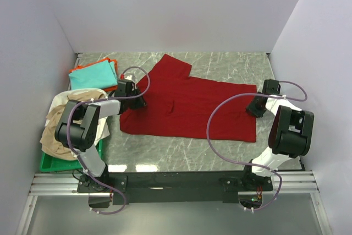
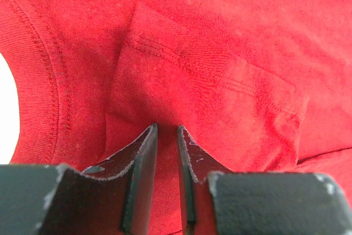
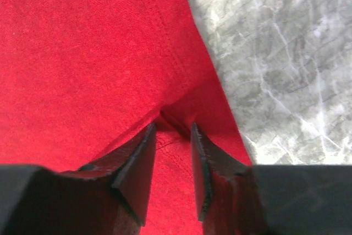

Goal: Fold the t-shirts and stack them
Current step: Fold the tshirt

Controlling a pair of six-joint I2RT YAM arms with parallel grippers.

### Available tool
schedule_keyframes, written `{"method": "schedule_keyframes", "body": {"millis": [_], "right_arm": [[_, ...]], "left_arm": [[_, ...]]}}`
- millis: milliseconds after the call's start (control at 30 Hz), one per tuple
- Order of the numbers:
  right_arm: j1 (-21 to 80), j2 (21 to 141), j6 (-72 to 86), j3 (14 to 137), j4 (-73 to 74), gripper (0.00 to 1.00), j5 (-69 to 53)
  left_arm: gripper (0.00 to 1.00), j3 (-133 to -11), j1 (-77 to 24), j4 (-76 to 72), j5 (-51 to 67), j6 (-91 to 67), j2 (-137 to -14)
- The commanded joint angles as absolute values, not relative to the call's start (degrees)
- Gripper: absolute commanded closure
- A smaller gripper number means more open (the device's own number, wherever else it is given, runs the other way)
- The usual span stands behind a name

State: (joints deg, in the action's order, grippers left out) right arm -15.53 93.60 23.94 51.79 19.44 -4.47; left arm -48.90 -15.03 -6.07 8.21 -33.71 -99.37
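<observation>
A large dark red t-shirt (image 1: 187, 105) lies spread on the marble table (image 1: 231, 64), partly folded, with one sleeve pointing to the back. My left gripper (image 1: 137, 102) is at its left edge, and in the left wrist view (image 2: 166, 130) its jaws are shut on a pinch of red cloth (image 2: 220, 81) near a stitched seam. My right gripper (image 1: 254, 107) is at the shirt's right edge. In the right wrist view (image 3: 173, 127) its jaws grip a puckered fold of red cloth (image 3: 82, 53) beside the hem. A folded teal shirt (image 1: 93, 75) lies on an orange one (image 1: 113, 61) at the back left.
A green plastic tray (image 1: 52, 163) at the near left holds crumpled beige cloth (image 1: 58, 130) and white cloth (image 1: 102, 131). White walls close in the table at the back and on both sides. Bare marble (image 3: 286, 53) shows just right of the shirt's hem.
</observation>
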Motion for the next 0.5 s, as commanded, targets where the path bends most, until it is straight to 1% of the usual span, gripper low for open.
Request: {"method": "schedule_keyframes", "body": {"millis": [0, 133, 200, 233, 367, 467], "right_arm": [[-14.59, 94.04, 22.85, 53.88, 18.10, 0.64, -4.83], [-14.24, 94.57, 22.76, 54.05, 18.37, 0.77, -5.10], [-14.15, 95.10, 22.68, 54.23, 18.81, 0.81, -5.10], [-14.15, 95.18, 22.59, 54.40, 18.90, 0.86, -5.10], [-14.06, 95.10, 22.59, 54.58, 19.68, 1.00, -4.31], [-14.06, 93.26, 22.94, 53.88, 19.86, 1.00, -2.56]], "left_arm": [[0.73, -47.90, -15.03, -7.47, 9.58, -34.19, -100.55], [0.73, -47.90, -15.03, -7.21, 9.32, -33.84, -100.46], [0.73, -47.99, -15.03, -6.86, 8.79, -33.58, -100.55], [0.72, -47.99, -15.03, -6.68, 8.62, -33.40, -100.46], [0.72, -48.16, -14.94, -5.89, 7.30, -33.22, -100.11], [0.72, -47.90, -15.03, -6.24, 7.29, -33.31, -99.58]]}}
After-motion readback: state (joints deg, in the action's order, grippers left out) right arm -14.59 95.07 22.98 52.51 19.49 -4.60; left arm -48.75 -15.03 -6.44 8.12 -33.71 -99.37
